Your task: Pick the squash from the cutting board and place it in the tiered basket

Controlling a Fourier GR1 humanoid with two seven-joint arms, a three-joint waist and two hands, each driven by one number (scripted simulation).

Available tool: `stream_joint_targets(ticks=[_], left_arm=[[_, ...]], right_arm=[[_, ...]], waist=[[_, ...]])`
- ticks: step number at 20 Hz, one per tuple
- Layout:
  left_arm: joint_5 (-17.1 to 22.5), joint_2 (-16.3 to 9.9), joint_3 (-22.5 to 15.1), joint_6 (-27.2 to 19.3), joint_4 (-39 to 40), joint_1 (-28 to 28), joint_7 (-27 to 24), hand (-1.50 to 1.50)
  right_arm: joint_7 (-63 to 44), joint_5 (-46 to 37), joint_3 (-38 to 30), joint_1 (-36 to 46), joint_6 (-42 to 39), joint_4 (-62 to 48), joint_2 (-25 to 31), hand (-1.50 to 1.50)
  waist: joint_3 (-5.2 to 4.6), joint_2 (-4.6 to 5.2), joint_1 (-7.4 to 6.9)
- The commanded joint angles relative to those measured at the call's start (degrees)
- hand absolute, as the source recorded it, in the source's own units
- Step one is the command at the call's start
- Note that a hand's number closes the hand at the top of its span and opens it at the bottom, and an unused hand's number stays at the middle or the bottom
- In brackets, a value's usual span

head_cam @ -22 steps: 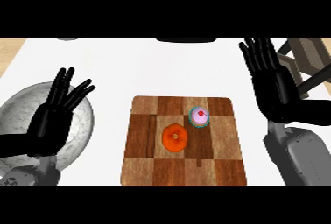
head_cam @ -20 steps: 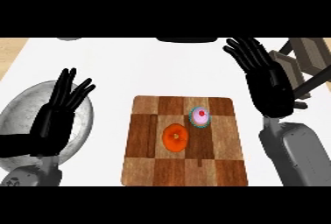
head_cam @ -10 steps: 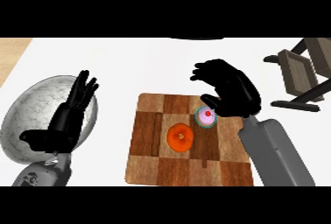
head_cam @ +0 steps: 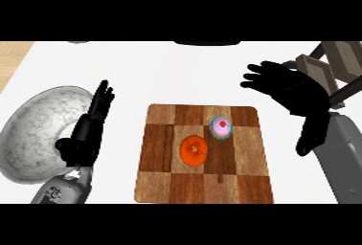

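The left hand [head_cam: 83,136] sits low at the left edge, fingers straight and pointing up, holding nothing: it looks parked out of the way so the other arm has room. Just to its left lies a marbled grey bowl [head_cam: 35,131], on the white table [head_cam: 155,72]. To its right is the board [head_cam: 205,182], a checkered wooden slab lying flat.

On the board, left of and below the right hand [head_cam: 297,103], lies the squash [head_cam: 194,150], a round orange thing near the middle, free and untouched. Just up and right of it, touching or nearly so, stands a small pink-topped cupcake [head_cam: 221,127], which I judge a crowding risk for the fingers when they come down.

The right hand hovers above the table off the board's far right corner, fingers spread and relaxed, gripping nothing, drawing away from the squash, to the right. Beyond it, at the far right edge, brown and grey slanted parts of the basket [head_cam: 338,60] show, only partly in view; it is near this hand, which suits the drop
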State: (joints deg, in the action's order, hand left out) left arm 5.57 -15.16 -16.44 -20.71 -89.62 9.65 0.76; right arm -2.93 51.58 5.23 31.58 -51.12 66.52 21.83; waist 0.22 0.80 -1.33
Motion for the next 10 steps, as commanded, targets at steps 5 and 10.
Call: stream_joint_targets(ticks=[5, 10], left_arm=[[-1.45, 0.99, -0.04, -1.42, 1.84, 1.28, 0.75, 0.00], [-2.01, 1.25, -0.96, -1.38, 1.02, 0.22, 0.99, 0.00]], right_arm=[[2.91, -22.31, -1.99, 9.15, -9.14, 13.20, 11.44, -1.50], [2.39, -37.66, 0.60, 13.22, -5.17, 25.47, 11.43, -1.50]], waist=[[-0.13, -0.82, 1.46], [-0.13, -0.81, 0.57]])
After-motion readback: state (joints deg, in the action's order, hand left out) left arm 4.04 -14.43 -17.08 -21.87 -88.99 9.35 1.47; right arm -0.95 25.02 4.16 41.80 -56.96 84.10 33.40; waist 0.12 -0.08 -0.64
